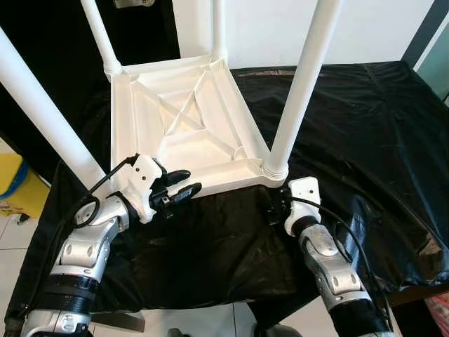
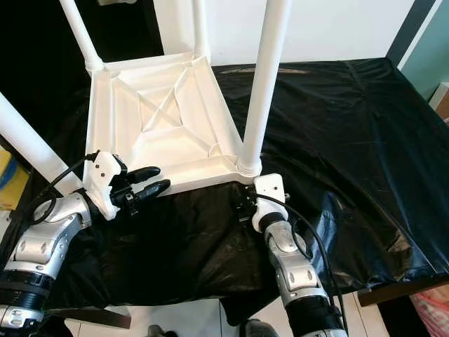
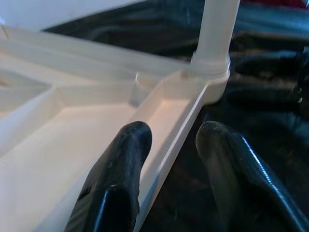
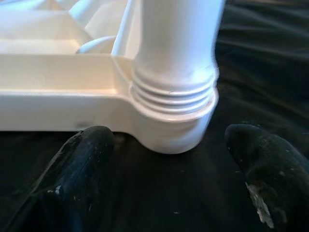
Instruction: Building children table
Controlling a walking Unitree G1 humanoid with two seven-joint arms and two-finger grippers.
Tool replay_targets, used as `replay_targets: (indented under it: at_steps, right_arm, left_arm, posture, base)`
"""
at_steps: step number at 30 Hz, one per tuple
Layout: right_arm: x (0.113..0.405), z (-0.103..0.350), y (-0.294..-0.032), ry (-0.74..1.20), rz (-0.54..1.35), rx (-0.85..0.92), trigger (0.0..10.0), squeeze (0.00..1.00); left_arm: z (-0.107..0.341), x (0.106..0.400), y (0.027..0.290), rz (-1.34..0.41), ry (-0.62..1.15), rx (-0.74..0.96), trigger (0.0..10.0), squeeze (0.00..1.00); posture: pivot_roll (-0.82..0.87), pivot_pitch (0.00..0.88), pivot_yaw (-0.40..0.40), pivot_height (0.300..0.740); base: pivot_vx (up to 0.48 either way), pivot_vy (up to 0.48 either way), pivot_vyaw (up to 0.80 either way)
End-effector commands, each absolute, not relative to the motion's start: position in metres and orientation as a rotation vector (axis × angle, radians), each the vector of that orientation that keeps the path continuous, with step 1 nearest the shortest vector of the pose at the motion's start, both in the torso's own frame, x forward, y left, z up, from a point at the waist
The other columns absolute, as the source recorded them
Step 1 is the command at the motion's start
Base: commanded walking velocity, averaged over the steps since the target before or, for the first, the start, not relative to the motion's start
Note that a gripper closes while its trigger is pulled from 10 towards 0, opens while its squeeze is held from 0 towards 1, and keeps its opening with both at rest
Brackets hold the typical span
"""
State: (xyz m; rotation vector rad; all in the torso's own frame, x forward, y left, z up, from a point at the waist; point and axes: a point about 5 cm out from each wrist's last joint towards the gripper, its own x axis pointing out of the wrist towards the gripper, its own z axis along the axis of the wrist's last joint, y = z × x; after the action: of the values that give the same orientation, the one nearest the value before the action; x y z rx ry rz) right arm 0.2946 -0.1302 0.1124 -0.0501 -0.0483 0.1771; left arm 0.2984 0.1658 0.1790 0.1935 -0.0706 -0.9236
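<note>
- We see the white tabletop (image 1: pixel 189 119) lying upside down on the black sheet (image 1: pixel 351 126) that covers the work surface, ribbed underside up, with 4 white legs rising from its corners.
- Our left gripper (image 1: pixel 179 188) reaches along the near rim of the tabletop. In the left wrist view its 2 fingers (image 3: pixel 120 169) straddle that rim, 1 inside the tray-like edge and 1 outside, parted with a gap on either side; we judge nothing is clamped yet.
- Our right gripper (image 4: pixel 169 164) sits low on the sheet just in front of the near right leg (image 1: pixel 298 91). Its fingers stand wide apart either side of the corner socket (image 4: pixel 174 125) and hold nothing.
- The threaded collar at the base of that leg shows a few ridges above the socket, so we judge the leg may not be fully seated.
- To do this step well, we should close the left gripper on the rim first to steady the tabletop, then bring the right gripper higher onto the round leg rather than the socket, squarely centred.
- We should turn in short strokes and keep the leg upright, since a tilted leg could cross the thread.
</note>
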Motion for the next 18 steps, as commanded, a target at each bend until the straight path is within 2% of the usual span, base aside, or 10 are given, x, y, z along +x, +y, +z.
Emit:
replay_targets:
  at_steps: [1,2,3,6,7,8,10,12,18]
  right_arm:
    - [0.289,0.111,-0.141,-0.062,0.155,-0.035,10.0,0.00]
    - [0.289,0.111,-0.141,-0.062,0.155,-0.035,10.0,0.00]
    - [0.286,0.111,-0.148,-0.071,0.148,-0.023,10.0,1.00]
    - [0.282,0.112,-0.157,-0.087,0.160,-0.013,10.0,1.00]
    - [0.281,0.113,-0.161,-0.099,0.175,-0.013,10.0,1.00]
    - [0.282,0.115,-0.164,-0.111,0.204,-0.021,10.0,1.00]
    - [0.282,0.116,-0.166,-0.118,0.234,-0.030,10.0,1.00]
    - [0.286,0.120,-0.170,-0.128,0.319,-0.052,10.0,0.00]
    - [0.297,0.126,-0.173,-0.131,0.429,-0.078,10.0,0.00]
  left_arm:
    - [0.182,0.292,0.161,-0.964,-0.078,0.137,10.0,0.96]
    - [0.182,0.292,0.161,-0.964,-0.078,0.137,10.0,0.96]
    - [0.181,0.291,0.154,-0.948,-0.100,0.105,10.0,1.00]
    - [0.180,0.290,0.145,-0.876,-0.148,0.097,10.0,1.00]
    - [0.179,0.288,0.139,-0.866,-0.162,0.090,10.0,0.03]
    - [0.178,0.287,0.134,-0.855,-0.176,0.102,10.0,0.00]
    - [0.177,0.284,0.131,-0.852,-0.179,0.107,10.0,0.00]
    - [0.178,0.283,0.126,-0.863,-0.181,0.109,10.0,0.00]
    - [0.181,0.282,0.119,-0.908,-0.173,0.146,10.0,0.00]
  posture:
    - [-0.13,0.105,-0.004,0.740]
    - [-0.13,0.105,-0.004,0.740]
    - [-0.12,0.101,-0.004,0.740]
    - [-0.12,0.098,-0.004,0.740]
    - [-0.12,0.095,-0.001,0.740]
    - [-0.12,0.092,0.003,0.740]
    - [-0.13,0.091,0.004,0.740]
    - [-0.13,0.086,0.013,0.740]
    - [-0.13,0.075,0.022,0.740]
  base:
    - [0.000,0.000,0.00]
    - [0.000,0.000,0.00]
    - [0.000,0.000,0.00]
    - [0.000,0.000,0.00]
    - [0.000,0.000,0.00]
    - [0.000,0.000,0.00]
    - [0.000,0.000,0.00]
    - [0.000,0.000,0.00]
    - [0.000,0.000,0.00]
